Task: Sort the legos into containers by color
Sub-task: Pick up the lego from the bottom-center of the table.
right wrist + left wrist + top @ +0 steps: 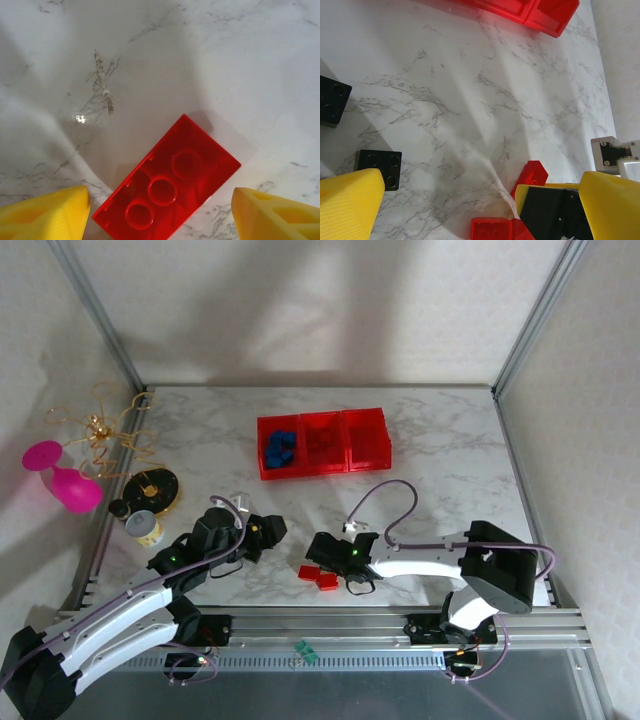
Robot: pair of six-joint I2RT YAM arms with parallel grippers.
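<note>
- At 6 o'clock on the table (450, 440), right gripper (160, 200): jaws apart, astride an upturned red brick (167, 180).
- Left gripper (480, 200): jaws wide, empty; black bricks (380, 167) at its 9 o'clock.
- Red bins (300, 472), 12 o'clock: blue bricks (280, 448) inside the left one.

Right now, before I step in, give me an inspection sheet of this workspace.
Surface: marble table, no spills seen.
Job's things: blue bricks in the left red bin; red bricks and black bricks loose on the table.
Clutter: pink goblet, gold wire, green piece on the rail.
Pincers: left pincer open, empty; right pincer open, straddling a red brick.
Cables: purple cable looping by the right arm.
Surroundings: white walls, metal frame.
</note>
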